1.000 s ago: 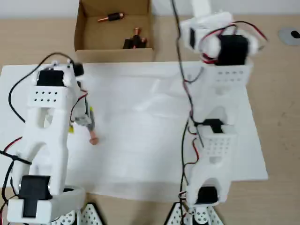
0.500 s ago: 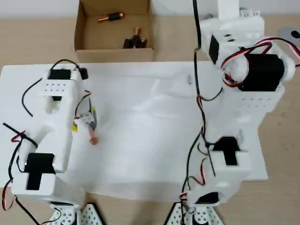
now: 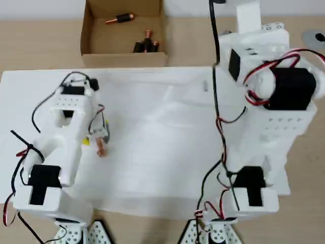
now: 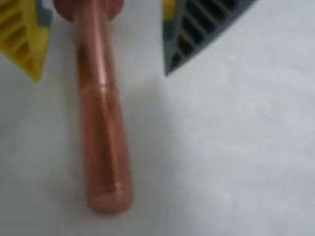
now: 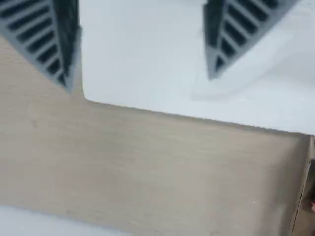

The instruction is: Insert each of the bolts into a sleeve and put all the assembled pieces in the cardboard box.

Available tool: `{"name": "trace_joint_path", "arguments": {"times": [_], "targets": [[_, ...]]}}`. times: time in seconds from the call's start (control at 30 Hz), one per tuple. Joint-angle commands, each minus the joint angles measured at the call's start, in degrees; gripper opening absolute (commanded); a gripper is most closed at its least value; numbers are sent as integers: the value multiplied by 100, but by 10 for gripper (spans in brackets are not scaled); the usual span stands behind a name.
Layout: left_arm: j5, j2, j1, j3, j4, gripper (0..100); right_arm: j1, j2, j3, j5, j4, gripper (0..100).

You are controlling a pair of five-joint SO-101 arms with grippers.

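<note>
Left gripper [image 4: 101, 73] stands open astride a copper bolt [image 4: 103, 147] on the white sheet [image 4: 236, 147]; right gripper [image 5: 139, 78] gapes wide, empty.

The left arm [image 3: 56, 147] rises from its base [image 3: 48, 203] at the near left and leans forward, its upper link angled a little to the right. Its wrist [image 3: 71, 99] is bent over, so the left gripper [image 3: 97, 136] points down, low, just right of the arm. Seen from its own wrist, the left gripper [image 4: 98, 54] has its jaws apart, with one fingertip [image 4: 22, 44] yellow and the other grey. The right arm [image 3: 264, 107] is folded up high, its black motor [image 3: 292, 89] on top, with red and black wires [image 3: 223, 127] looping along it. The right gripper [image 5: 140, 54] hangs with its two grey ribbed fingers [image 5: 47, 39] wide apart
</note>
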Motion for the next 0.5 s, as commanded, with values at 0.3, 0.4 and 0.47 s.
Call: {"name": "trace_joint_path", "arguments": {"times": [0.3, 0.4, 0.47], "targets": [[44, -40, 615, 862, -826, 116, 84, -752, 31, 62, 79, 212], [18, -40, 589, 853, -791, 0, 92, -796, 31, 62, 79, 212], [35, -57, 589, 844, -659, 12, 92, -796, 31, 62, 79, 212]]}}
